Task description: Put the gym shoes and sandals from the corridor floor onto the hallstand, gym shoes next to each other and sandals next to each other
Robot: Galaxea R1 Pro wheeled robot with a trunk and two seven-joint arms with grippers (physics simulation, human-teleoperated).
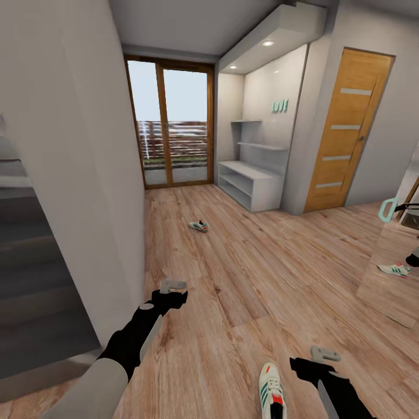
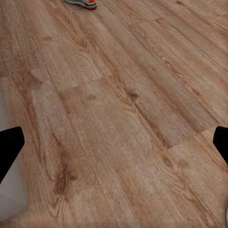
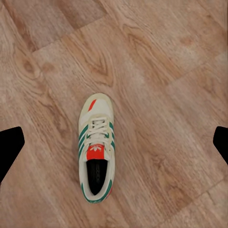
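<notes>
One gym shoe [image 1: 272, 396] lies on the corridor floor [image 1: 250, 273] just beside my right gripper [image 1: 325, 353]. In the right wrist view this off-white sneaker [image 3: 97, 149] lies flat, sole down, between the wide-apart fingertips [image 3: 10, 147], untouched. The second gym shoe [image 1: 199, 226] lies farther down the corridor, and its edge [image 2: 81, 3] shows in the left wrist view. My left gripper [image 1: 173, 285] hangs open over bare planks [image 2: 114, 118]. The pale grey hallstand [image 1: 250, 186] with mint letters [image 1: 280, 106] stands at the far end. The sandals are out of view.
A white wall corner [image 1: 125, 233] juts in close to my left arm, with dark stairs [image 1: 29, 262] behind it. A leaning mirror [image 1: 401, 291] at the right reflects a sneaker. A wooden door [image 1: 348, 128] and glass balcony doors [image 1: 171, 128] close the corridor's far end.
</notes>
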